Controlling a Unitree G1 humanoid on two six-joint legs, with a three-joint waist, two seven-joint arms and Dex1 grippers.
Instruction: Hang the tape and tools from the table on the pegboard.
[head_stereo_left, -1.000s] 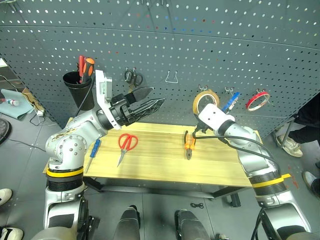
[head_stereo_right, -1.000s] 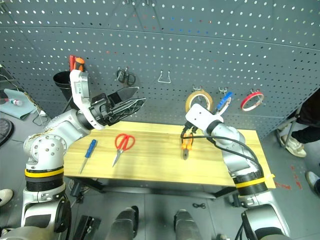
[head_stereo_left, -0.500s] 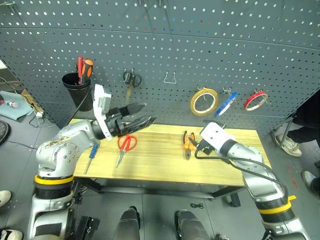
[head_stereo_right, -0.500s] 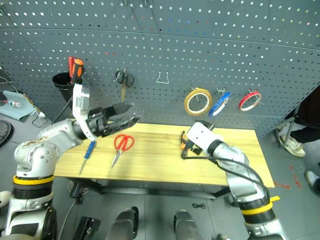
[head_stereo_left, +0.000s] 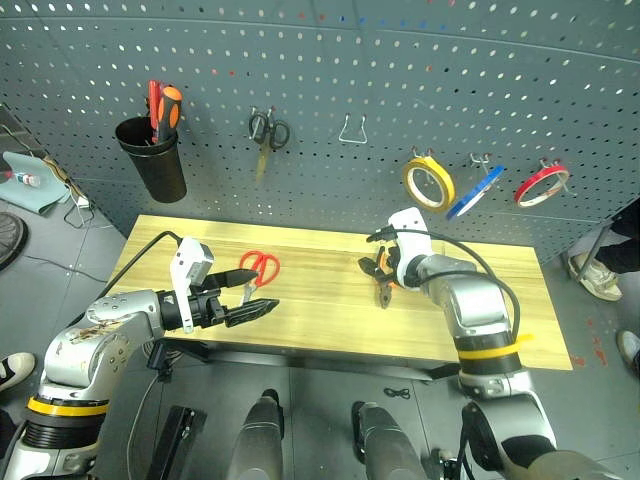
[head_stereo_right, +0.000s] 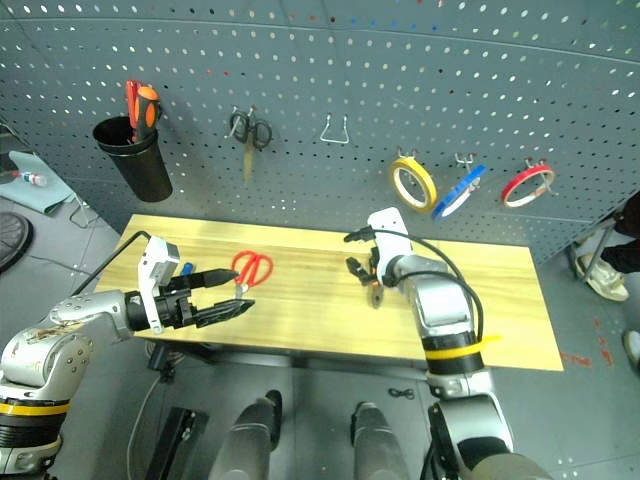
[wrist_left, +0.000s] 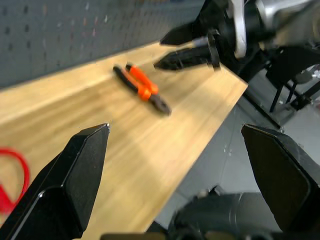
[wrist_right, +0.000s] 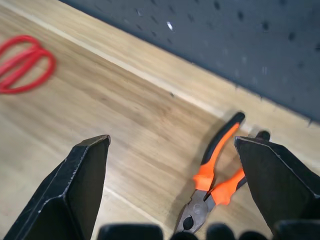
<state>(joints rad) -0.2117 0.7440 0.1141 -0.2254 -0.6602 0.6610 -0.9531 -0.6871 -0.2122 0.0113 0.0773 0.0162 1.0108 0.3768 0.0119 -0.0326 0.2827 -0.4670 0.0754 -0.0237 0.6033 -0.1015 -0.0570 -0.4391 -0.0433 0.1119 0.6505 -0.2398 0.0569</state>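
Readable text: we find none.
Pegboard (head_stereo_left: 400, 90): we see holes and hooks, no lettering.
Tape rolls on the pegboard: we read no print on them.
Tool handles on the table (head_stereo_left: 320, 300): we make out no brand or number.

A light wooden table (head_stereo_left: 330, 335) is seen. Red scissors (head_stereo_left: 255, 271) are laid on its left part. Orange and black pliers (head_stereo_left: 380, 283) are laid near the middle.
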